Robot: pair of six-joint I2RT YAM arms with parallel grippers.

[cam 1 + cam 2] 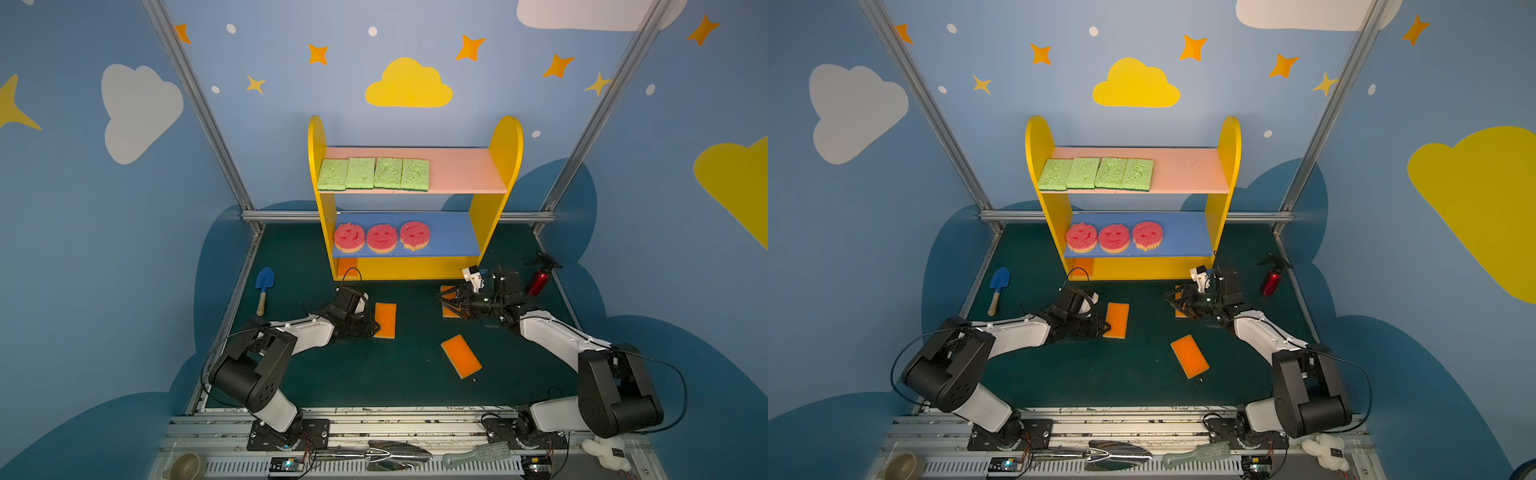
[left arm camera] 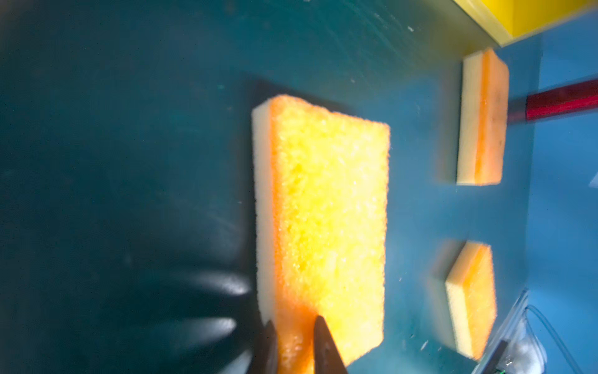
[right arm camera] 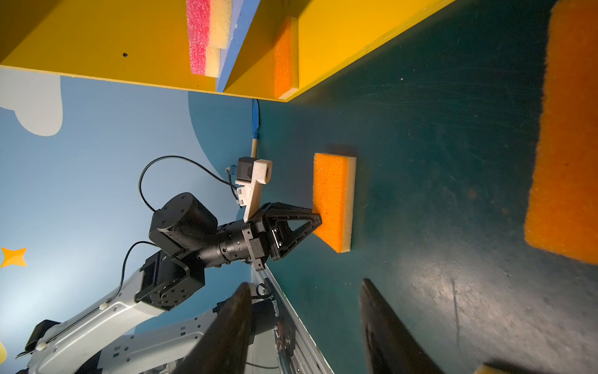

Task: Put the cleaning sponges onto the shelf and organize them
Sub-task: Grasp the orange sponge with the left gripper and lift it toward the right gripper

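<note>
Dark green mat (image 1: 374, 386), scuffed and shiny in patches, walled in by blue panels painted with white and yellow clouds, orange stars and pale dots; bare aluminium posts (image 1: 195, 104) at the back corners

Left gripper (image 2: 296, 343) clamped on one short end of the pinched orange sponge (image 2: 323, 226), fingertips (image 2: 325, 343) biting the orange layer, the rest of the sponge stretching away ahead of the tips; flat on the mat or just off it, cannot tell

Right gripper (image 3: 305, 283) half open, only mat between its fingers, poised well above the far orange sponge (image 1: 448, 311), partly hidden beneath it in both top views

Between the two grippers and nearer the arm bases, the angled orange sponge (image 1: 460, 355), bare mat all round it

Beyond both grippers, the shelf (image 1: 505, 141) against the back wall: four green sponges (image 1: 374, 173) side by side on the pink top board, three pink smiley sponges (image 1: 380, 238) in a row on the blue middle board, both rows toward the left gripper's side, with bare board on the right gripper's side; the shelved orange sponge (image 1: 346, 268) on the yellow base at the same end

Blue trowel (image 1: 264, 286) out past the left gripper near the mat's edge; red spray bottle (image 1: 538, 280) just beyond the right gripper, close to the opposite edge

Small dark tag on the white plush (image 1: 1325, 451) behind the right arm's base, too small to read
</note>
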